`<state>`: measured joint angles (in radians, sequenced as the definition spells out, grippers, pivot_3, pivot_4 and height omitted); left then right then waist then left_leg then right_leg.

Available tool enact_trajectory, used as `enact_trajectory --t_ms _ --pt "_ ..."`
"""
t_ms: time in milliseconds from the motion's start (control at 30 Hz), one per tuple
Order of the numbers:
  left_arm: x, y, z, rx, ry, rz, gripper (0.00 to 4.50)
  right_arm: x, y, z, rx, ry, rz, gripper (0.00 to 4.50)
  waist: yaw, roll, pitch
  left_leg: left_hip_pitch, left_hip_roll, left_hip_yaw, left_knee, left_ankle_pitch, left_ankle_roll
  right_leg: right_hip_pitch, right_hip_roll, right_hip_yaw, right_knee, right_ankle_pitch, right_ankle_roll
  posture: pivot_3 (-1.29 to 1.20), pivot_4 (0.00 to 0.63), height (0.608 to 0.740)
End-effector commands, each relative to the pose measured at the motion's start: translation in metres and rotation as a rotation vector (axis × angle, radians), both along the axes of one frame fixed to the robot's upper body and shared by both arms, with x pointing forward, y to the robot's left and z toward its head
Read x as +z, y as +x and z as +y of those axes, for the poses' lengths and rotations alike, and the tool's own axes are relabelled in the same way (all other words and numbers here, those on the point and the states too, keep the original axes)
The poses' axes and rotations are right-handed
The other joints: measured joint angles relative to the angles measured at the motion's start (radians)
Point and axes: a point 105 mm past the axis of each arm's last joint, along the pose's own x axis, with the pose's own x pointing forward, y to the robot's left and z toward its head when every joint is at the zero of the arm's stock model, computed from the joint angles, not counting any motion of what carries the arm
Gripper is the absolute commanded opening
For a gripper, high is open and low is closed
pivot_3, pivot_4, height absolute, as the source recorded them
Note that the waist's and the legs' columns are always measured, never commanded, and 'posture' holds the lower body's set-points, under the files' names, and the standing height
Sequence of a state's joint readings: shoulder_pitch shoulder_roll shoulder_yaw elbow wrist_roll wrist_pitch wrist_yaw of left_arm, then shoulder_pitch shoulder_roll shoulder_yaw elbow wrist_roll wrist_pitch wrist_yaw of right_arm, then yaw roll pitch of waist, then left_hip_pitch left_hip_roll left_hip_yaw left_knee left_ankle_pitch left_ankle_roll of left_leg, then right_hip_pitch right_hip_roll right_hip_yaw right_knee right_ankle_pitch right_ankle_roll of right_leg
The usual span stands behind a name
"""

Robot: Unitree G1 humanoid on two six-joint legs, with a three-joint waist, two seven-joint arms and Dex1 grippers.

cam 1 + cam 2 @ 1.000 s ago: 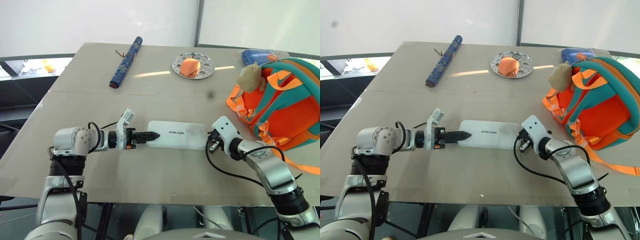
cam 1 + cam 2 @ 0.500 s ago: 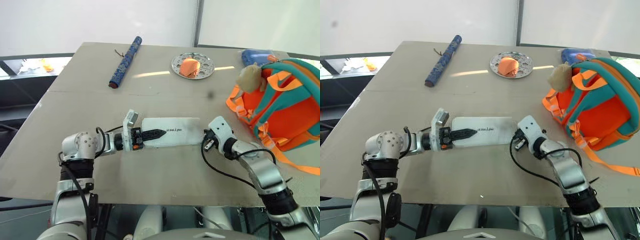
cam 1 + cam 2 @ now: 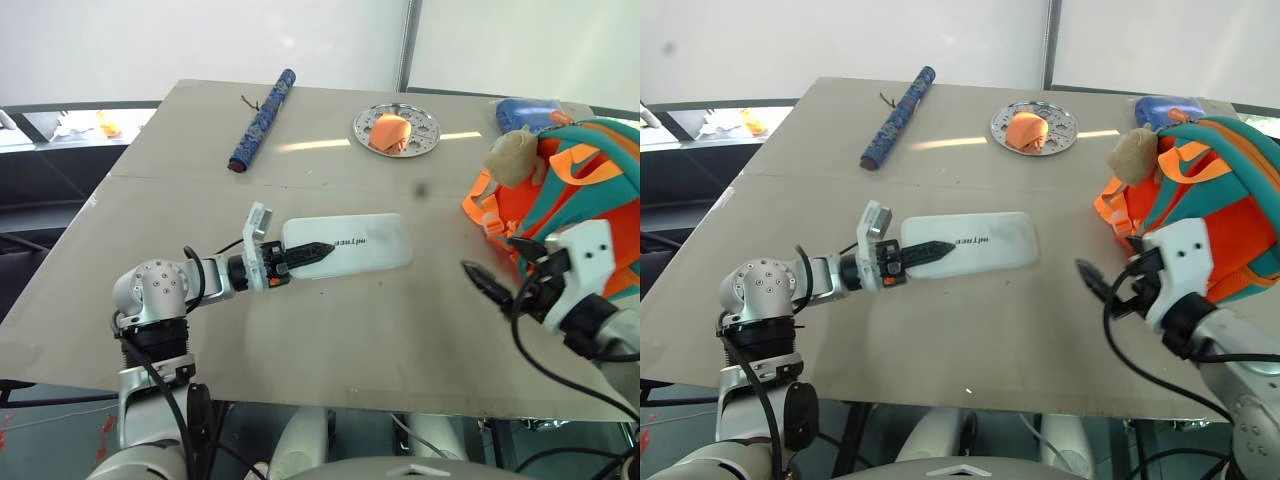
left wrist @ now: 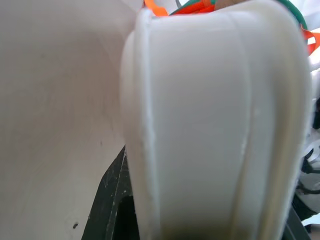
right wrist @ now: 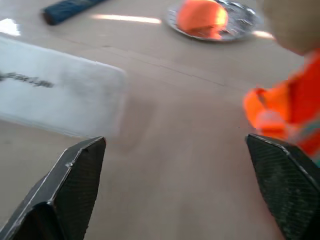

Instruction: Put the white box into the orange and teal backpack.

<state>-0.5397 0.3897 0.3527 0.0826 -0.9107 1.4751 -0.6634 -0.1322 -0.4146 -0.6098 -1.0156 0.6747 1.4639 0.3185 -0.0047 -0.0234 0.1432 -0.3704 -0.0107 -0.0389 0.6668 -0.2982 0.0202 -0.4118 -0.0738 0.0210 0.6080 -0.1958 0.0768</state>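
While left tool (image 3: pixel 305 250) pinches white box (image 3: pixel 350 243), right tool (image 5: pixel 180 185) gapes apart.

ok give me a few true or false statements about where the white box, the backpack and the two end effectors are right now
1. The left end effector is closed on one end of the white box. True.
2. The white box is already inside the orange and teal backpack. False: it is out over the table, apart from the backpack.
3. The right end effector is wide open and holds nothing. True.
4. The right end effector grips the far end of the white box. False: it is off the box, near the backpack.
5. A beige plush toy sits on the backpack. True.
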Motion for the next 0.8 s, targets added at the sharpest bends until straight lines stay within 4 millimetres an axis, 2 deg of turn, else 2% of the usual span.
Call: enact_trajectory --t_ms 33,133,233,333,400,567,700,733,767,800 --pt "0.023 0.001 -0.006 -0.019 -0.029 -0.1 1.05 -0.002 -0.005 -0.017 -0.091 0.014 0.057 4.5 -0.001 0.0 0.0 0.0 0.0 0.0 0.0 0.0 0.0 0.0 0.0 0.0 0.0 0.0 0.0 0.0 0.15 0.733" --pt "0.027 0.003 -0.006 -0.013 -0.028 -0.115 1.05 0.007 0.006 -0.036 -0.205 0.054 0.027 4.5 -0.005 0.002 0.001 0.0 0.0 0.0 -0.002 0.001 -0.002 -0.001 0.0 -0.001 -0.001 -0.001 -0.001 0.0 0.15 0.733" --pt "0.029 0.002 -0.005 -0.008 -0.023 -0.13 1.05 0.017 0.022 -0.042 -0.274 0.065 0.001 4.5 -0.011 0.002 0.001 -0.001 0.0 0.002 -0.002 0.002 -0.003 -0.001 0.0 0.0 -0.001 -0.001 -0.001 0.0 0.15 0.733" --pt "0.029 0.004 -0.003 0.017 -0.024 -0.139 1.05 0.03 0.046 -0.044 -0.329 0.082 -0.047 4.5 -0.011 0.002 0.001 0.0 0.0 0.002 -0.002 0.002 -0.003 -0.001 0.0 0.0 0.0 -0.001 -0.001 0.0 0.15 0.733" --pt "0.027 0.003 -0.003 0.018 -0.014 -0.143 1.05 0.034 0.061 -0.043 -0.34 0.095 -0.076 4.0 -0.01 0.002 0.001 -0.001 0.0 0.003 -0.002 0.002 -0.003 -0.001 0.001 0.0 0.0 -0.001 -0.001 0.0 0.15 0.733" --pt "0.029 0.006 0.004 0.074 -0.01 -0.17 1.05 0.039 0.078 -0.037 -0.279 0.015 -0.156 2.08 -0.008 0.003 0.002 -0.008 -0.001 0.003 -0.001 0.002 -0.004 -0.005 0.0 -0.003 0.0 0.0 -0.001 0.0 0.15 0.733" --pt "0.039 0.02 0.015 0.214 -0.038 -0.25 1.05 0.056 0.085 -0.006 -0.042 -0.027 -0.284 0.27 -0.01 0.003 0.002 -0.009 -0.002 0.003 0.0 0.002 -0.004 -0.007 -0.001 -0.003 -0.001 0.0 0.0 0.0 0.15 0.733" --pt "0.041 0.023 0.017 0.246 -0.05 -0.263 1.05 0.06 0.087 -0.001 0.001 -0.031 -0.306 0.03 -0.011 0.003 0.002 -0.009 -0.001 0.003 0.0 0.002 -0.004 -0.007 -0.001 -0.003 -0.001 0.0 0.0 0.0 0.15 0.733" --pt "0.044 0.027 0.021 0.283 -0.062 -0.275 1.05 0.064 0.089 0.006 0.051 -0.031 -0.333 0.03 -0.012 0.003 0.002 -0.009 -0.001 0.003 0.0 0.002 -0.004 -0.007 -0.001 -0.003 -0.001 0.0 0.0 0.0 0.15 0.733" --pt "0.048 0.036 0.028 0.358 -0.073 -0.3 1.05 0.077 0.095 0.021 0.141 -0.009 -0.382 0.03 -0.013 0.003 0.002 -0.009 -0.001 0.003 0.0 0.002 -0.004 -0.007 -0.001 -0.003 -0.001 0.0 0.0 0.0 0.15 0.733"
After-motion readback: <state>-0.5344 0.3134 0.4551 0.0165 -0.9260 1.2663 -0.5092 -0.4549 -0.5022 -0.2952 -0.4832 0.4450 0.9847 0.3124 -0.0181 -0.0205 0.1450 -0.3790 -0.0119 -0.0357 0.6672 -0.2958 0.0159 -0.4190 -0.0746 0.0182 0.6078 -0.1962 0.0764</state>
